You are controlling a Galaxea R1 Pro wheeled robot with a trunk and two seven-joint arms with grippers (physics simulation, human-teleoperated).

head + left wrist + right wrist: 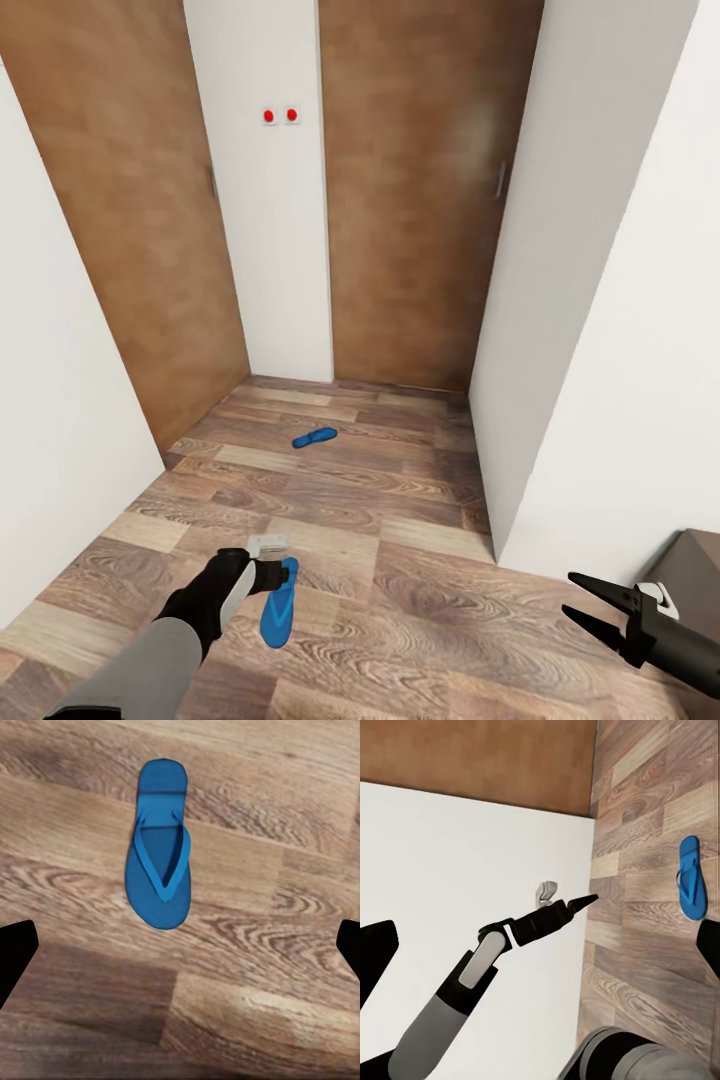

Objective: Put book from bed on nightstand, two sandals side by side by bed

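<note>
One blue sandal [276, 612] lies flat on the wood floor right under my left gripper [283, 572]. The left wrist view looks straight down on this sandal [159, 855]; the left gripper [180, 945] is open above it and holds nothing. That same sandal [690, 877] also appears in the right wrist view, on the floor below the left arm [472, 982]. The second blue sandal [315, 437] lies farther ahead, near the doors. My right gripper [568, 594] hangs open and empty at the lower right. The book and the bed are out of view.
Two brown wooden doors [420, 200] close off a narrow alcove ahead, with a white wall strip carrying two red buttons [280, 116] between them. White walls [620, 350] stand on both sides. A dark brown furniture corner [700, 565] sits beside my right arm.
</note>
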